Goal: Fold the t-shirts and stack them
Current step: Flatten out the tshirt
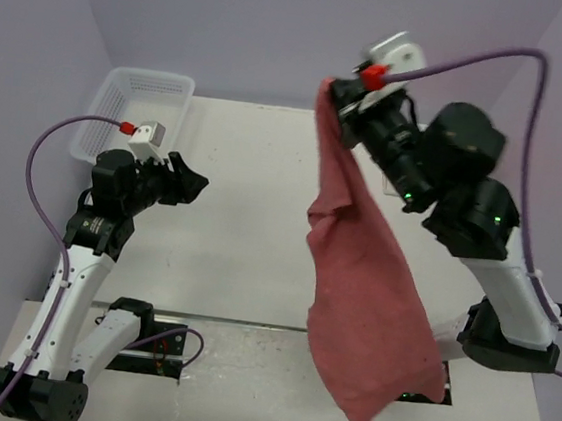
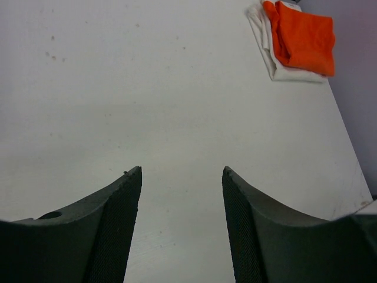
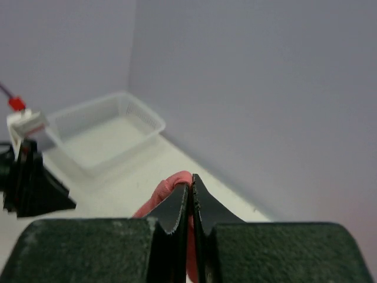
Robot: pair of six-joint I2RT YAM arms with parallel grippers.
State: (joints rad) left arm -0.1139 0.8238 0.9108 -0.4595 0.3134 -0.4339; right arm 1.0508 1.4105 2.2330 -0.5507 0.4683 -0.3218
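Note:
A dusty rose-red t-shirt (image 1: 355, 269) hangs full length in the air, pinched at its top edge by my right gripper (image 1: 335, 96), which is raised high over the table's far right. In the right wrist view the jaws (image 3: 191, 180) are shut with a roll of the red cloth (image 3: 168, 188) bulging beside them. My left gripper (image 1: 191, 183) hovers over the table's left side, open with nothing between its fingers (image 2: 181, 171). A folded orange t-shirt (image 2: 306, 35) lies on a folded white t-shirt (image 2: 263, 44) at the table's far right in the left wrist view.
A white mesh basket (image 1: 154, 75) stands at the table's far left corner, also in the right wrist view (image 3: 150, 118). Purple walls close in the white table (image 1: 249, 227) on three sides. The shirt's lower hem hangs past the table's near edge.

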